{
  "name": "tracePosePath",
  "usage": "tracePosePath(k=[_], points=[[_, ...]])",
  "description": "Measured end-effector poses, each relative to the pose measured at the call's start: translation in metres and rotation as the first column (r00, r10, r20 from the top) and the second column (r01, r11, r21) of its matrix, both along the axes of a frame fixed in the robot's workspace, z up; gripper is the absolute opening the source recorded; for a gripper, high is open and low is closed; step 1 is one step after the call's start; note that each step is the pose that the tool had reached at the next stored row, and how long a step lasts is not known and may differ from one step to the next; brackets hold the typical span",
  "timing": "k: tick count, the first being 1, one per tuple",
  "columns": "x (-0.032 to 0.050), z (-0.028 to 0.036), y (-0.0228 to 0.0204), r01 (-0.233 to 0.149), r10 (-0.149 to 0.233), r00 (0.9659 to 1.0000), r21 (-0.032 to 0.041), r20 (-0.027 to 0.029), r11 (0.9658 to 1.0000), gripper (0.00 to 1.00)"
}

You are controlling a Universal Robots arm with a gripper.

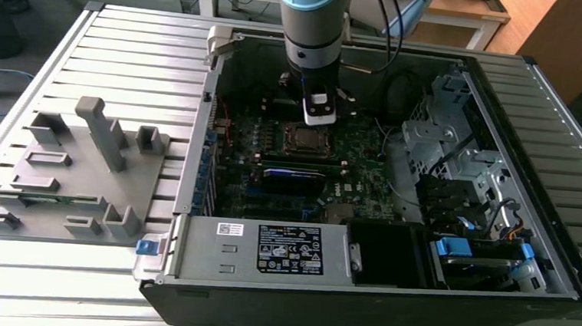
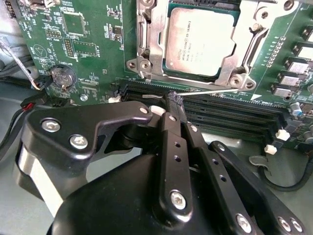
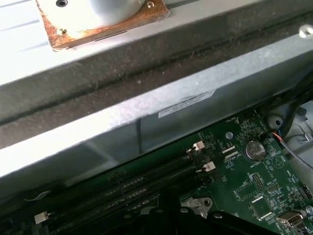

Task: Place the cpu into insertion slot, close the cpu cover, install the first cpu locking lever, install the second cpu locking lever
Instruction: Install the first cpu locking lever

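Observation:
In the exterior view my gripper reaches down into the open computer case, just beyond the insertion slot on the green board. The second wrist view shows the cpu, silvery top up, seated in the slot. The cpu cover lies down around it as a metal frame. A thin wire locking lever runs along the socket's edge on the side of the memory slots. My gripper is shut, its black fingertips pressed together right at that lever. The wire is not pinched between them.
Long black memory slots lie beside the socket, and a coin battery with a red-black cable is near the case wall. A grey fixture tray lies outside the case. The power supply and drive cage crowd the case.

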State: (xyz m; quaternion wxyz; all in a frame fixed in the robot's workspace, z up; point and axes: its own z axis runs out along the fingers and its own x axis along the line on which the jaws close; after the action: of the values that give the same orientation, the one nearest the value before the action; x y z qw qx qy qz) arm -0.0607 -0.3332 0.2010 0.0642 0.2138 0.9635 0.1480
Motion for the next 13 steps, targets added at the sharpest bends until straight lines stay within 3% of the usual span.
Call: tracePosePath(k=[13], points=[[0.0002, -0.0030, -0.0001, 0.001, -0.001, 1.0000, 0.0004, 0.0004, 1.0000, 0.11]])
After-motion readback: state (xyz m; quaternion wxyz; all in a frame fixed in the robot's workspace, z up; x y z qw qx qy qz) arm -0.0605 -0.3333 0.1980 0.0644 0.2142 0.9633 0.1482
